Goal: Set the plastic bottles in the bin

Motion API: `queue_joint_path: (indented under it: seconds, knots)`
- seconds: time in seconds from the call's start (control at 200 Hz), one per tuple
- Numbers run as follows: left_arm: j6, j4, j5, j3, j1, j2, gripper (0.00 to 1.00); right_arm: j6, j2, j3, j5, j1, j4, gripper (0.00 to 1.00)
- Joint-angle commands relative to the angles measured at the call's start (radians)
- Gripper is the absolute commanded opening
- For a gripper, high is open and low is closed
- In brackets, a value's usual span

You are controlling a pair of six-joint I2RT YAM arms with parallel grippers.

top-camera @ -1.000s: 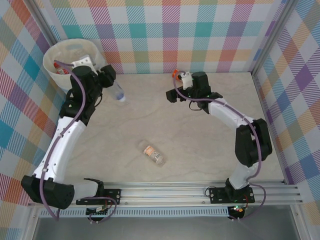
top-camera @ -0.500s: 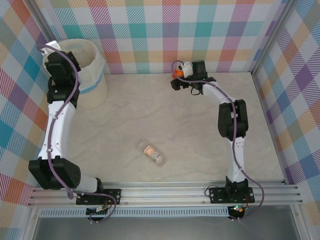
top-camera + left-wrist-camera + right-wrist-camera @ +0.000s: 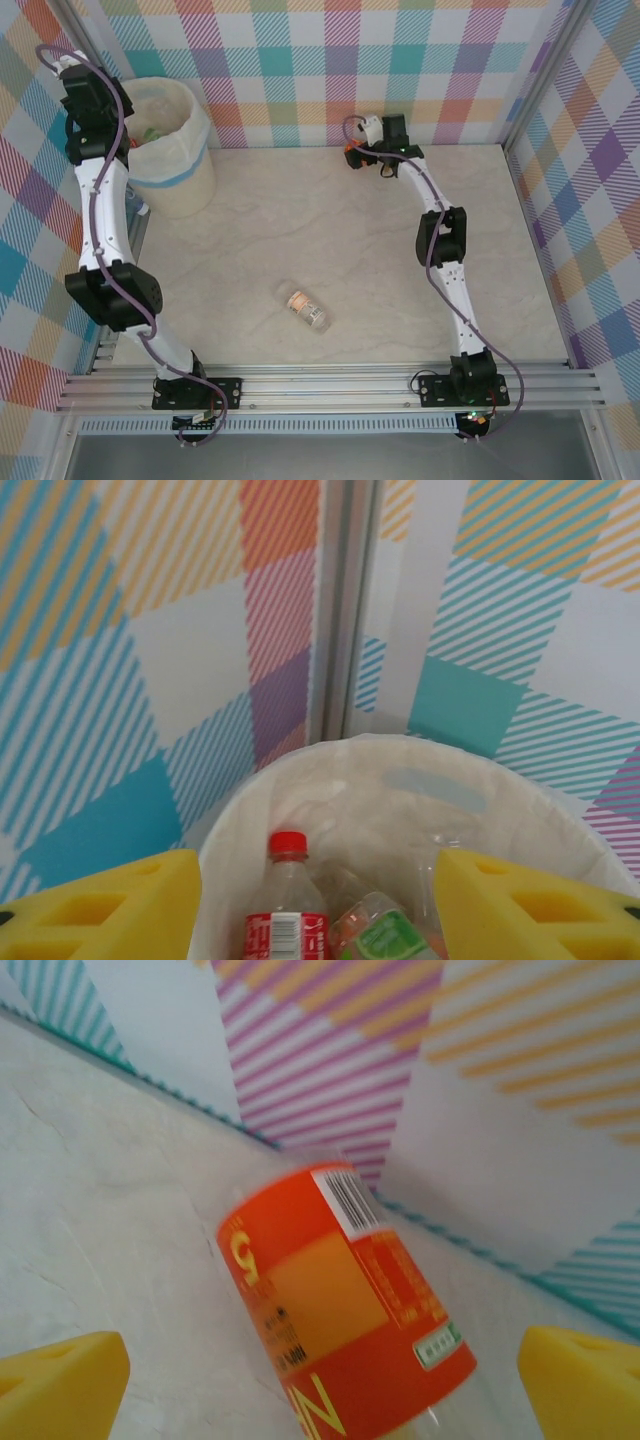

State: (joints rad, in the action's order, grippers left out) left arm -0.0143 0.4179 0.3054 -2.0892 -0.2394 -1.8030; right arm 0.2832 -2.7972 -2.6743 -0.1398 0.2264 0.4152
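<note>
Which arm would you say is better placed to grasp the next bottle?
Right: the right fingers stand open either side of the orange-labelled bottle, whereas the left fingers hang over the bin.

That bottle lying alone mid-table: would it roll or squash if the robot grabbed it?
The bottle lies on its side on the smooth table, so a sideways nudge would probably roll it. Its body looks clear, perhaps empty, so it is likely light. Thin plastic like this probably dents under a squeeze rather than breaking.
</note>
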Motion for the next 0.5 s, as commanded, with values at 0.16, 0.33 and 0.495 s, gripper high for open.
queue_joint_path:
  seconds: [0.16, 0.33, 0.495]
  knots:
    - [-0.079, 0.239, -0.134, -0.212, -0.009, -0.09, 0.66, 0.095, -0.03, -0.033, -0.053, -0.039, 0.107, 0.97]
    - [-0.152, 0.257, -0.196, -0.148, -0.008, -0.042, 0.79, 0.157, -0.027, -0.035, -0.064, -0.033, 0.203, 0.89]
    - [-0.231, 0.228, -0.293, -0.064, -0.004, 0.023, 0.91, 0.196, -0.013, -0.021, -0.119, -0.03, 0.271, 0.74]
